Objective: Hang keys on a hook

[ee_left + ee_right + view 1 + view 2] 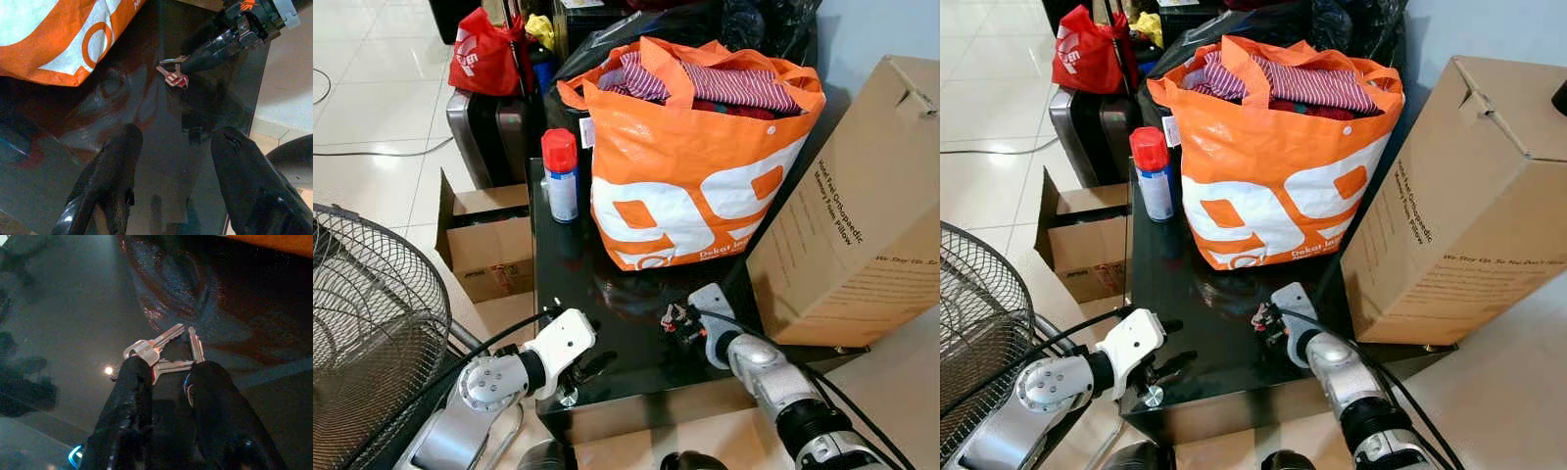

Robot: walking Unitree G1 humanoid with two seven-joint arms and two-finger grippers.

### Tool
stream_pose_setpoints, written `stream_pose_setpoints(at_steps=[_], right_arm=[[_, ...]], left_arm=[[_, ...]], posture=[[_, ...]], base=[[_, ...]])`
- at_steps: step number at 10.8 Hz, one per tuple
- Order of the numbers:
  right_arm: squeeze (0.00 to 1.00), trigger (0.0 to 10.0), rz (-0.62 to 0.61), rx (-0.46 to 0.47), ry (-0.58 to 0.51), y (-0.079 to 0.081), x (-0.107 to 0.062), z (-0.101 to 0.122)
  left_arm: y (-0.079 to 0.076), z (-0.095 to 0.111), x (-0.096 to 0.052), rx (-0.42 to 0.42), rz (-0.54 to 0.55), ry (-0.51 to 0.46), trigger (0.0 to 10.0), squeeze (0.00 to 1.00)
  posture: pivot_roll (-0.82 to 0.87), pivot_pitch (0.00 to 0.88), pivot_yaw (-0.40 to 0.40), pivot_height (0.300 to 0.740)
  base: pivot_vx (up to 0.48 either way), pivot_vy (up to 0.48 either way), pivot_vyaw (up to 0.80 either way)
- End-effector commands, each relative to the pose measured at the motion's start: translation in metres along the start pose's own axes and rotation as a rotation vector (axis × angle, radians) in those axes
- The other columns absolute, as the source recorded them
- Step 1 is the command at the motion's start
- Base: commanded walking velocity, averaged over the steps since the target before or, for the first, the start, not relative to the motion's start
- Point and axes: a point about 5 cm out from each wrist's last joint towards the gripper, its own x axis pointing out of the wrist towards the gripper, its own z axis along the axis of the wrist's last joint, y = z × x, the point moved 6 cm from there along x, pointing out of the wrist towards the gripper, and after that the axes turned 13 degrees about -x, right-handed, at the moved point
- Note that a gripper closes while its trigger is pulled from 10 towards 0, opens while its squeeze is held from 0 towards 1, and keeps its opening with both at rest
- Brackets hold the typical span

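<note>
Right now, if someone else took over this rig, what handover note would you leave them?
Right gripper: just above the black glossy table, fingers either side of the keys; whether they have clamped yet I cannot tell.
Left gripper: open, hovering empty over the table's near left part, pointing toward the keys.
Keys: a small bunch at the right gripper's fingertips, in front of the orange bag, which stands beside the spray can and cardboard box.
Done: the right gripper has reached the keys.
Left: make sure the keys are gripped, find a hook, and hang them.
</note>
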Motion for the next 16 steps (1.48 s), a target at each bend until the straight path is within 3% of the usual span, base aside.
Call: stream_pose_setpoints(at_steps=[1, 3, 4, 5, 6, 8, 12, 14, 16], right_arm=[[1.00, 10.0, -0.008, -0.029, 0.028, -0.002, 0.000, -0.004], [1.00, 10.0, -0.105, -0.126, 0.078, -0.015, 0.002, -0.007], [0.77, 10.0, -0.133, -0.120, 0.099, -0.020, 0.002, -0.009], [0.00, 10.0, -0.124, -0.132, 0.135, -0.020, 0.002, -0.015], [0.00, 10.0, -0.098, -0.133, 0.162, -0.016, 0.003, -0.020], [0.00, 10.0, -0.088, -0.051, 0.175, -0.014, 0.003, -0.027], [0.00, 10.0, -0.102, 0.038, 0.136, -0.016, 0.008, -0.017], [0.00, 10.0, -0.069, 0.053, 0.118, -0.016, 0.011, -0.009], [0.00, 10.0, -0.052, 0.027, 0.172, -0.015, 0.009, -0.018]], left_arm=[[-0.004, 0.002, 0.001, 0.011, -0.010, -0.005, 10.0, 0.00], [-0.003, 0.003, 0.001, 0.013, -0.009, -0.005, 10.0, 0.00], [-0.002, 0.003, 0.001, 0.013, -0.009, -0.004, 10.0, 0.00], [-0.002, 0.003, 0.001, 0.012, -0.008, -0.002, 10.0, 0.00], [-0.001, 0.003, 0.000, 0.011, -0.008, -0.002, 10.0, 0.00], [0.000, 0.004, 0.000, 0.012, -0.007, -0.003, 10.0, 0.00], [0.000, 0.002, -0.003, 0.015, -0.012, 0.007, 10.0, 0.00], [-0.001, 0.000, -0.008, 0.018, -0.017, 0.018, 10.0, 0.00], [-0.003, -0.002, -0.012, 0.016, -0.022, 0.030, 10.0, 0.00]], posture=[[-0.02, 0.080, -0.052, 0.740], [-0.02, 0.087, -0.053, 0.740], [-0.02, 0.089, -0.053, 0.740], [-0.02, 0.092, -0.054, 0.740], [-0.02, 0.092, -0.054, 0.740], [-0.01, 0.101, -0.055, 0.740], [0.01, 0.126, -0.048, 0.740], [0.02, 0.148, -0.045, 0.740], [0.04, 0.166, -0.043, 0.740]], base=[[0.000, 0.000, 0.00], [0.000, 0.000, 0.00], [0.000, 0.000, 0.00], [0.000, 0.000, 0.00], [0.000, 0.000, 0.00], [0.000, 0.000, 0.00], [0.000, 0.000, 0.00], [0.000, 0.000, 0.00], [0.000, 0.000, 0.00]])
